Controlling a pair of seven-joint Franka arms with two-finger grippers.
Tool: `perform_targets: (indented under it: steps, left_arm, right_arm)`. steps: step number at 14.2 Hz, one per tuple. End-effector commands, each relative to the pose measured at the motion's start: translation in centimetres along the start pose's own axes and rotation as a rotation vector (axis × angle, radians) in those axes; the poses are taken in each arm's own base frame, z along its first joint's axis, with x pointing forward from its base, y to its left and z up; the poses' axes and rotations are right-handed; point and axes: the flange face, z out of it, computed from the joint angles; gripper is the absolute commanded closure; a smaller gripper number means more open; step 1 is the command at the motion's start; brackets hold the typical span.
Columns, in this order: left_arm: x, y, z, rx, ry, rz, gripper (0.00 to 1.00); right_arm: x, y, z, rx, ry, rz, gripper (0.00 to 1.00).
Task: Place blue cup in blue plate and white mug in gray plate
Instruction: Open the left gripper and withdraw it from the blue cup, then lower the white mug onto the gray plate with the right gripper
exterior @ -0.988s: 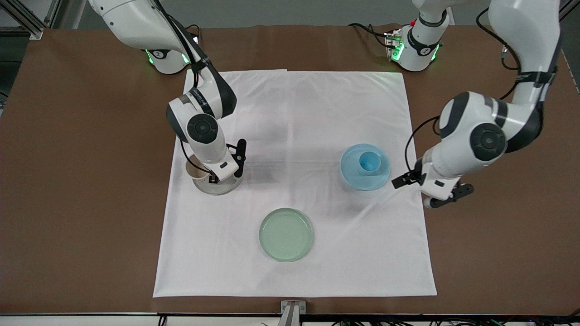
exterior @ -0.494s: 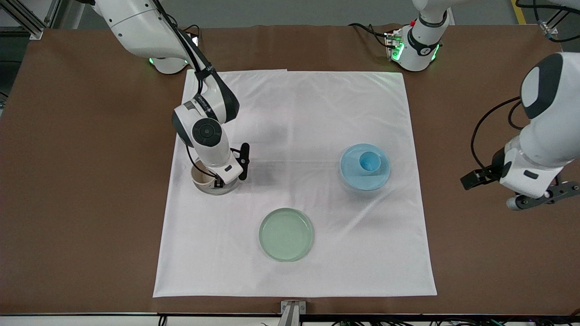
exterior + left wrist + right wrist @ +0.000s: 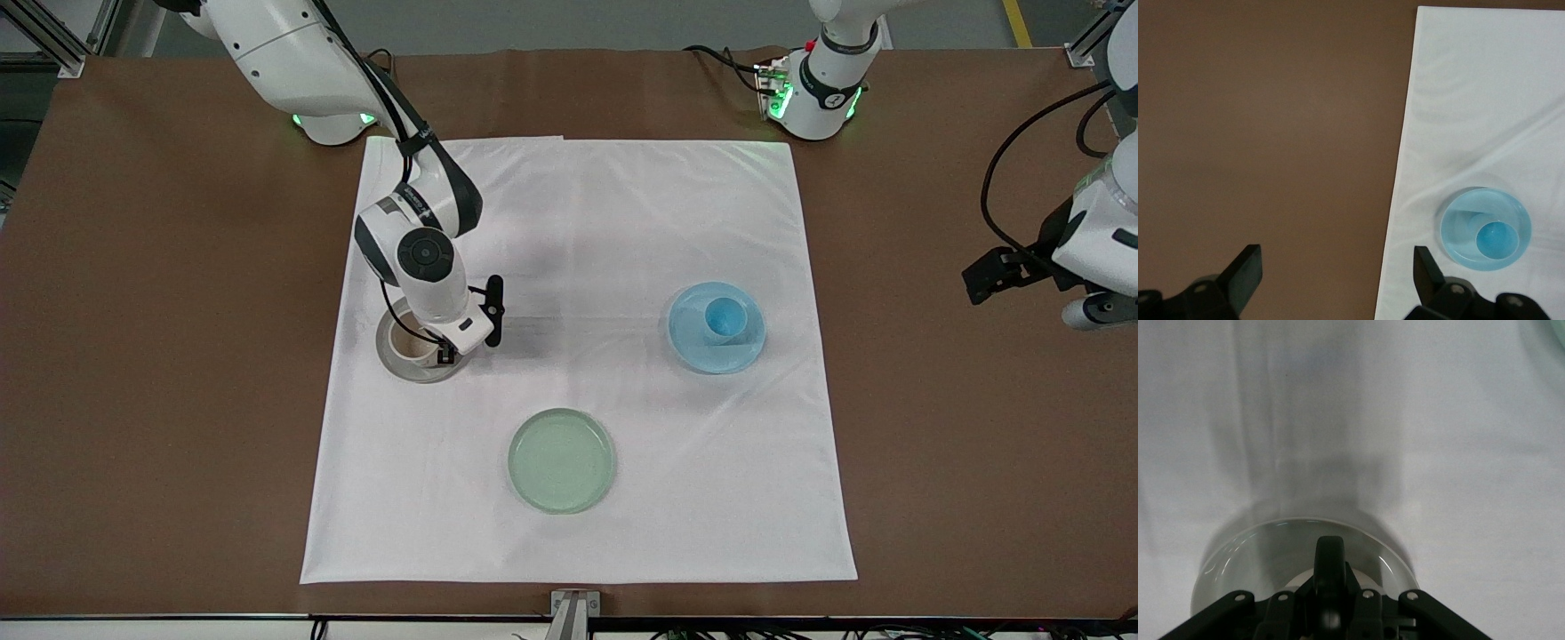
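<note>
The white mug stands on the gray plate at the right arm's end of the white cloth. My right gripper is down at the mug, shut on its rim. In the right wrist view the gray plate shows as a glossy rim and only a sliver of the mug shows. The blue cup stands upright in the blue plate; both show in the left wrist view, cup on plate. My left gripper is open and empty, over the bare brown table at the left arm's end.
A pale green plate lies on the white cloth, nearer the front camera than both other plates. Brown table surrounds the cloth.
My right gripper has carried the white mug a little toward the middle of the gray plate. My left arm has pulled away from the blue plate, off the cloth toward its end of the table.
</note>
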Motion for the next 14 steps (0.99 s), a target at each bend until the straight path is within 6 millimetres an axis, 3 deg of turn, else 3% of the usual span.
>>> perform_targets:
  steps: [1,3,6,9,10,11,12,13,14]
  left_arm:
    - [-3.0,-1.0,-0.6,-0.027,-0.03,0.039,0.0]
    - [-4.0,-2.1,-1.0,-0.08,-0.042,0.021,0.0]
    - [-5.1,-2.1,-1.3,-0.075,-0.041,0.023,0.0]
    - [-5.9,-2.4,-2.7,-0.076,-0.019,0.017,0.0]
    - [-6.3,-2.1,-3.0,-0.073,-0.03,0.023,0.0]
    - [-6.4,-1.9,-3.0,-0.072,-0.034,0.017,0.0]
    - [-6.4,-1.8,-3.2,-0.073,-0.031,0.015,0.0]
    - [-6.5,-1.7,-3.1,-0.072,-0.036,0.019,0.0]
    - [-6.6,-1.6,-3.0,-0.07,-0.047,0.021,0.0]
  right_arm:
    - [-0.4,0.0,0.0,-0.01,-0.011,-0.018,0.98]
    - [-0.9,0.1,0.2,-0.008,-0.014,-0.024,0.97]
    - [-1.2,-0.1,0.7,0.001,-0.019,-0.027,0.97]
    - [-1.2,-0.2,0.7,0.003,-0.02,-0.026,0.9]
    - [-1.1,-0.4,0.6,0.008,-0.023,-0.027,0.82]
    - [-1.3,-0.3,0.4,0.007,-0.023,-0.021,0.6]
    - [-1.3,-0.3,0.3,0.007,-0.023,-0.022,0.18]
    - [-1.4,-0.3,0.0,0.01,-0.027,-0.021,0.0]
    - [-1.5,-0.3,-0.1,0.011,-0.028,-0.021,0.0]
